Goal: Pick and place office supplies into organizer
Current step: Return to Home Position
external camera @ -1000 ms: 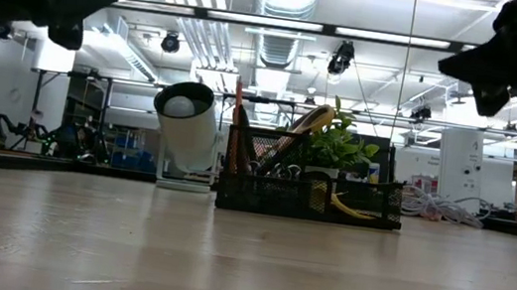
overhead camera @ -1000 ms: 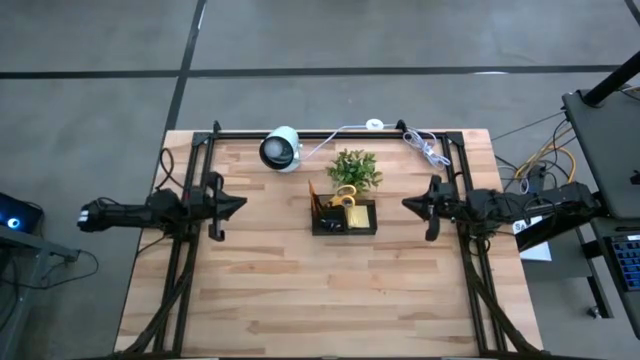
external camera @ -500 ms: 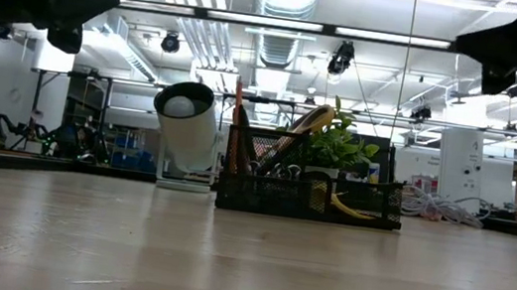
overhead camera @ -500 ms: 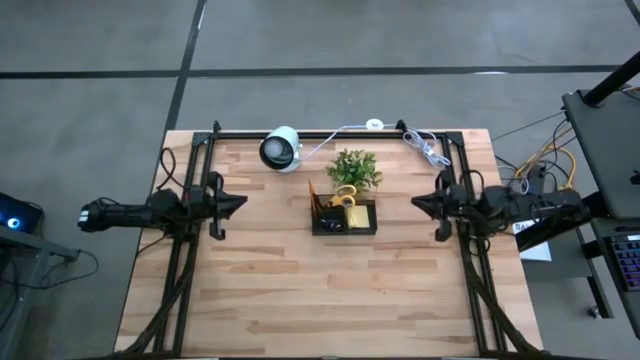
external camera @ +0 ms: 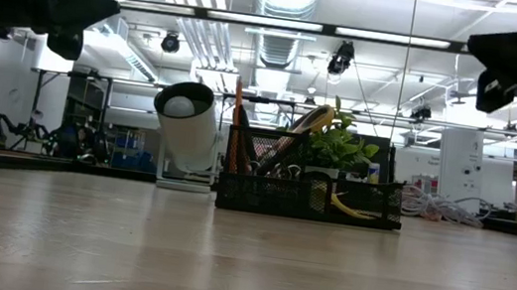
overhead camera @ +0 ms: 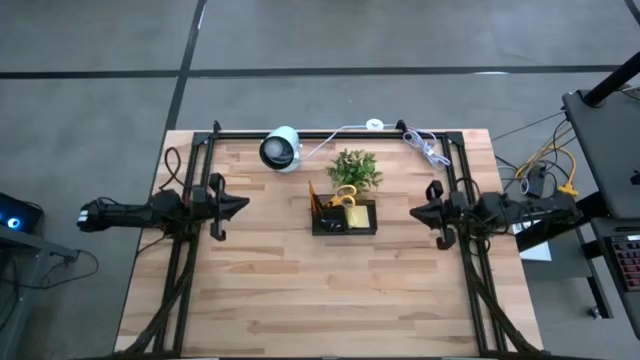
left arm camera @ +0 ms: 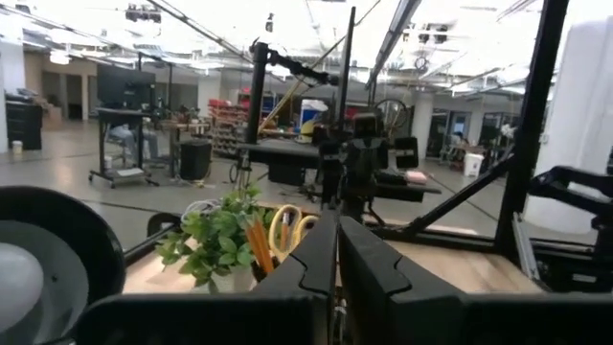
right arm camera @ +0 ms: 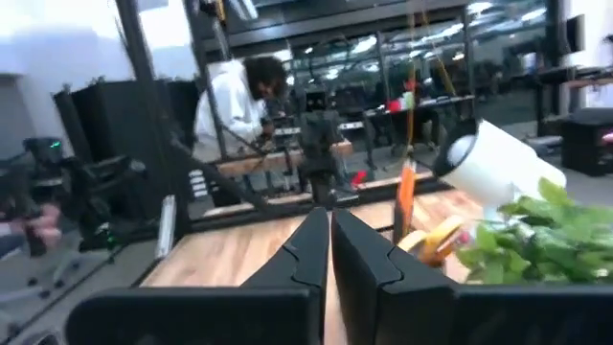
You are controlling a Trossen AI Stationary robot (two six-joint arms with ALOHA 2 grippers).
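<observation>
Left gripper (overhead camera: 238,203): jaws together, nothing between them. Its own wrist view shows the two dark fingers (left arm camera: 305,266) meeting edge to edge. It hangs above the left side of the counter (overhead camera: 300,290), over the black frame rail (overhead camera: 185,250), and points inward, well apart from the organizer (overhead camera: 345,232).

Right gripper (overhead camera: 414,212): jaws also closed and empty, with the fingers (right arm camera: 359,259) flush against each other in its wrist view. It is held high over the counter's right side, facing the left arm across the organizer. In the low view both arms sit at the upper corners, clear of the wood.

The organizer, a black mesh tray, stands mid-counter between the two grippers. Inside it:
- The yellow-handled scissors (overhead camera: 345,197) stand upright in the rear part, handles up.
- The orange pencil (overhead camera: 311,191) stands at the left rear corner, leaning slightly.
- The yellow sticky-note pad (overhead camera: 361,213) lies flat in the part toward the right arm.
- There are dark small items in the left front part, too small to tell.

The potted plant (overhead camera: 355,168) is just behind the organizer. The white lamp (overhead camera: 281,149) sits behind and to the left, near the rear rail. A person in a white top (right arm camera: 230,101) is in the room beyond.
</observation>
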